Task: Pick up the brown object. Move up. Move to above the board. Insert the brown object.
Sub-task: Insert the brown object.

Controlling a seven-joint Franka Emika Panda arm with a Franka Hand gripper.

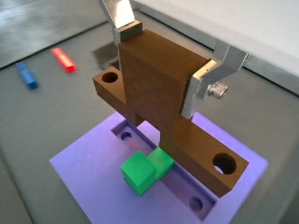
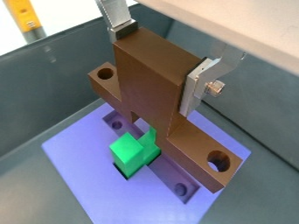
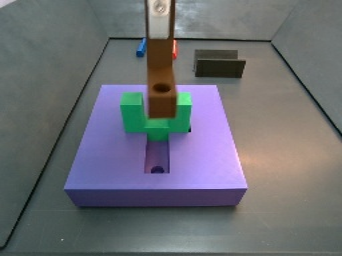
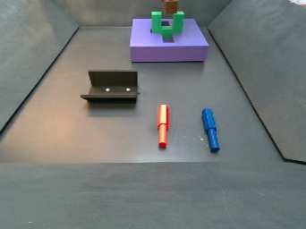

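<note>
I see the brown object point(image 1: 163, 105) upright in the tool point(image 1: 176, 61), its tall block clamped between the silver fingers point(image 1: 201, 87), flat bar lowermost with a round hole near each end. It hangs directly over the board point(image 2: 82, 153), a purple-blue slab, aligned with the central groove, at the green U-shaped bracket point(image 3: 154, 115).

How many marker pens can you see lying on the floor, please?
2. A red marker pen and a blue marker pen lie side by side on the grey floor, apart from each other, far from the purple-blue square board where the tool holds the brown inverted-T piece.
</note>
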